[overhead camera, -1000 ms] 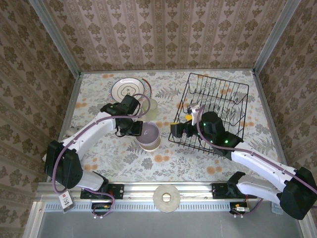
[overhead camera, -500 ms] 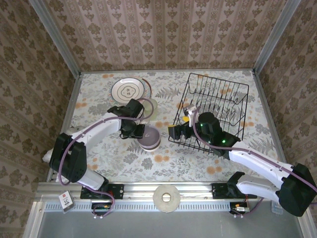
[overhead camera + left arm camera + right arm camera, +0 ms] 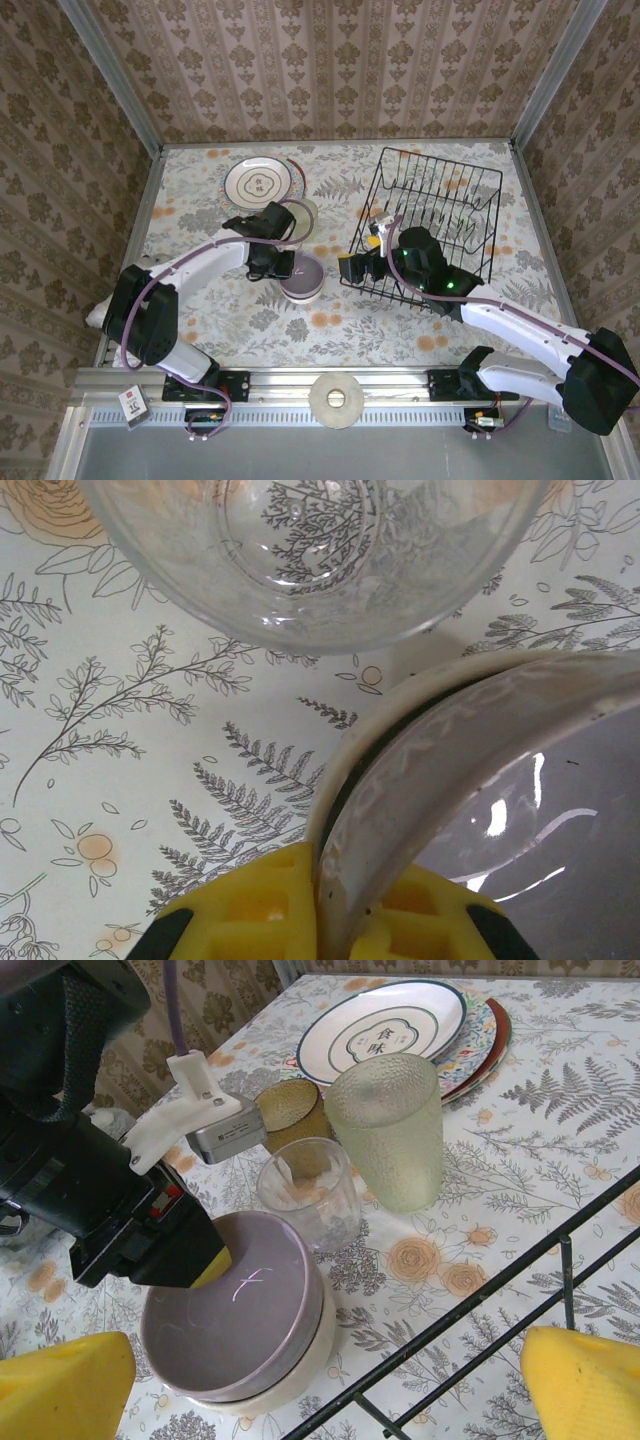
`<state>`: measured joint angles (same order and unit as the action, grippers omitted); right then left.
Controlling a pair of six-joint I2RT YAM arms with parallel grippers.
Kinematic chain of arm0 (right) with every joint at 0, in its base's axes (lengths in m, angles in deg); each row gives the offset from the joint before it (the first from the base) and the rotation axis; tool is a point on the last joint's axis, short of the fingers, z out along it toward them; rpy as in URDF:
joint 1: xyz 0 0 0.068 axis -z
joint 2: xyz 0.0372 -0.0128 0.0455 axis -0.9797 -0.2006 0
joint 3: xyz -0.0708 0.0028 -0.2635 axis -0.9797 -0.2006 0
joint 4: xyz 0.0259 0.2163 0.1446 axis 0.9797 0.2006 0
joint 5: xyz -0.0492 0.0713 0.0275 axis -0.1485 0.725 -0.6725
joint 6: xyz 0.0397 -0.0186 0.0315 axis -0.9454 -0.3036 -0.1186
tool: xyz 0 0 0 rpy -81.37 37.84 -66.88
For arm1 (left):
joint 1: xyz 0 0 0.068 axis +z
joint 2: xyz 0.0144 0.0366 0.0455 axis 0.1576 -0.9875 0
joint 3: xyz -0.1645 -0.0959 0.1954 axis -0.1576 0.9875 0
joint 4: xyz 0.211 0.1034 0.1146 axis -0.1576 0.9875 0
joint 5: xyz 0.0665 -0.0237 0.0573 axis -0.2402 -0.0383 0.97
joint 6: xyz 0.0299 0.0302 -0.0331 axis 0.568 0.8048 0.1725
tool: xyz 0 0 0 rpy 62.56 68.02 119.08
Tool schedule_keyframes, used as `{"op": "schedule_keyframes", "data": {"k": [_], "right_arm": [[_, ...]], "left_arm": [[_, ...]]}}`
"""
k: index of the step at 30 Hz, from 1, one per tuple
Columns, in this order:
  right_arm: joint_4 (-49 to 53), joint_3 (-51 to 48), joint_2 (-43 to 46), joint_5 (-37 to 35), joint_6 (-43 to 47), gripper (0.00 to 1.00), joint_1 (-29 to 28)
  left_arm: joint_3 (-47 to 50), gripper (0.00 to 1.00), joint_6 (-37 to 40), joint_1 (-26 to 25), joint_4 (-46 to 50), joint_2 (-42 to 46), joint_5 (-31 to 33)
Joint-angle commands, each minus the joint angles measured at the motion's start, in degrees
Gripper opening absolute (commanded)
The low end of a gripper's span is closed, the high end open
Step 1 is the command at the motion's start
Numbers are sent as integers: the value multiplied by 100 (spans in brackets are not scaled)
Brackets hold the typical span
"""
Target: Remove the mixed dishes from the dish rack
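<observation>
lilac bowl (image 3: pixel 235 1305) sits nested in the cream rounded bowl (image 3: pixel 300 1365) on the surface (image 3: pixel 200 180) left of the dish rack (image 3: pixel 470 180), left fingers (image 3: pixel 250 905) clamped on its rim, right fingers (image 3: pixel 60 1380) wide apart at the rack's near edge, so looks like set-down, next wants a release and straight lift since the small clear glass (image 3: pixel 305 1190) crowds just behind, open surface nearer the bases.

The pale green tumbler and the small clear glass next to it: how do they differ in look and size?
The pale green tumbler is taller than the small clear glass. The tumbler is tinted green with a pebbled wall; the glass is colourless and smooth. The glass stands closer to the lilac bowl than the tumbler does. Both stand upright, mouth up, on the table.
</observation>
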<state>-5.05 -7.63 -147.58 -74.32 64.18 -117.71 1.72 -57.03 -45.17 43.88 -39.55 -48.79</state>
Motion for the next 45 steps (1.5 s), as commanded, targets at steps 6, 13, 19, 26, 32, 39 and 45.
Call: {"op": "schedule_keyframes", "data": {"k": [6, 13, 19, 26, 32, 39, 45], "right_arm": [[42, 193, -80, -116, 100, 100, -37], [79, 214, -106, -162, 110, 100, -44], [103, 220, -97, -193, 114, 100, -44], [116, 223, -102, -221, 122, 100, -53], [169, 241, -132, -312, 146, 100, -53], [361, 324, -185, -643, 89, 100, -53], [1151, 819, -546, -1248, -283, 100, 169]], "left_arm": [[199, 0, -213, -104, -207, -32, -23], [169, 10, -204, -228, -264, 20, -23], [107, 19, -207, -292, -167, 26, 46], [44, 43, -209, -363, -63, 119, 196], [-71, 67, -138, -398, 63, 218, 262], [-185, 100, 238, -389, 109, 779, 587], [21, 100, 542, -364, -171, 1746, 1221]]}}
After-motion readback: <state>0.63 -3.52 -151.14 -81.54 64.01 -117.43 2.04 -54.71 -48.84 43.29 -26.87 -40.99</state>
